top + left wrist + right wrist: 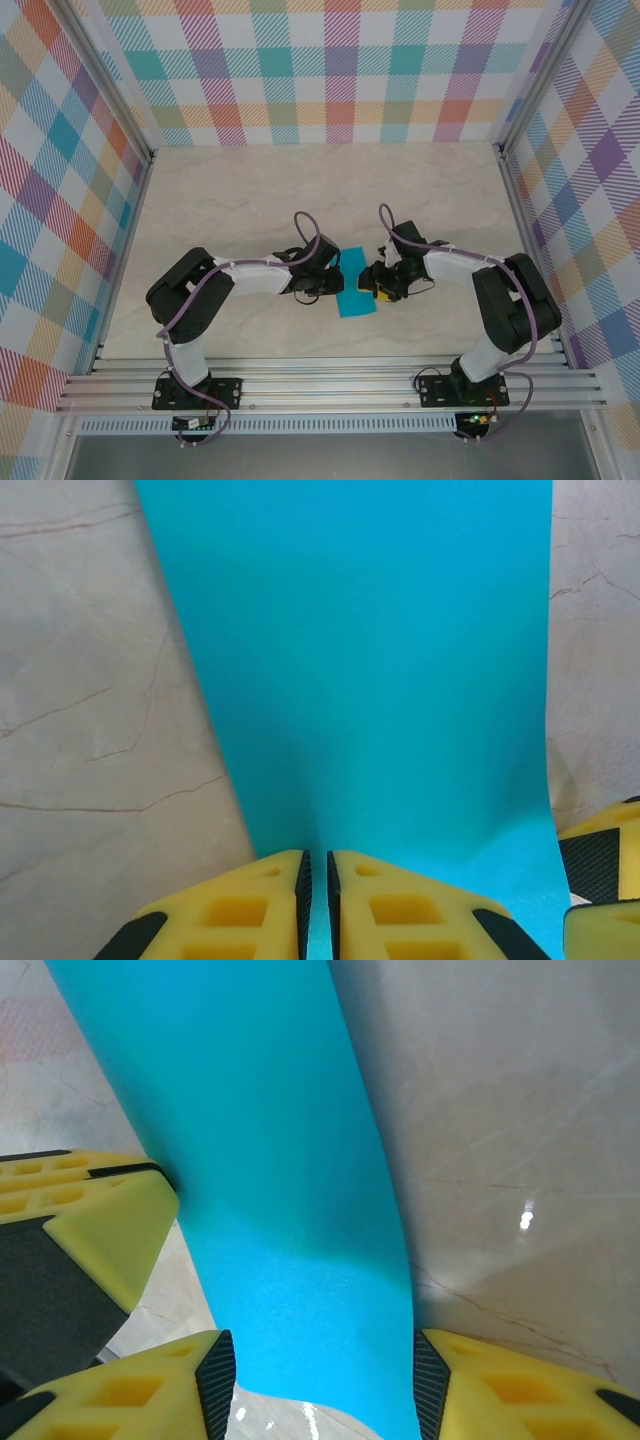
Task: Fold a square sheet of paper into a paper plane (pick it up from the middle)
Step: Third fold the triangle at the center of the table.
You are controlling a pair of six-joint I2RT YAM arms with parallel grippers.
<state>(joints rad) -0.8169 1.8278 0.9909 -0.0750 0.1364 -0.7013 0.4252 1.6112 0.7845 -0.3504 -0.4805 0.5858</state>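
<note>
Paper [356, 295], apparently at pick-up step: left gripper [316, 865] clenched on its left edge, right gripper [320, 1360] released, straddling its right edge; next likely needed right closing.

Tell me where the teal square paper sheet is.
In the top view, the teal square paper sheet is on the pale marble table, front middle, between the left end effector and the right end effector.

Overhead, plus close wrists (paper [356, 296] shared)
</note>
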